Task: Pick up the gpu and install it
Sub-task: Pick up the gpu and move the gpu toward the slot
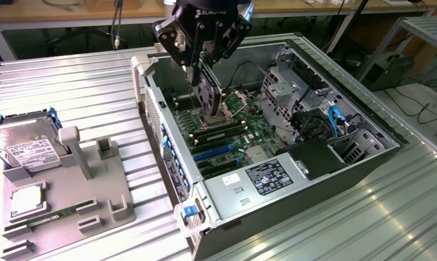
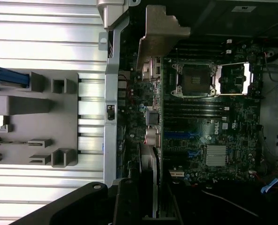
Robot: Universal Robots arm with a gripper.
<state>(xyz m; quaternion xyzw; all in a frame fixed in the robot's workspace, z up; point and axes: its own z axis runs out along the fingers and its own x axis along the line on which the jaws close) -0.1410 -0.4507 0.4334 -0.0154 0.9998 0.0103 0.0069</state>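
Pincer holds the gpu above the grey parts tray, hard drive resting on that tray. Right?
Wrong spot: in the exterior view the pincer holds the gpu above the motherboard inside the open case, not above the grey tray. The hard drive does rest there.

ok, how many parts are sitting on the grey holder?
3: the hard drive at its far end, a square silver part in a recess nearer the camera, and a green memory stick beside that. The holder runs off the frame edge, so more may be hidden.
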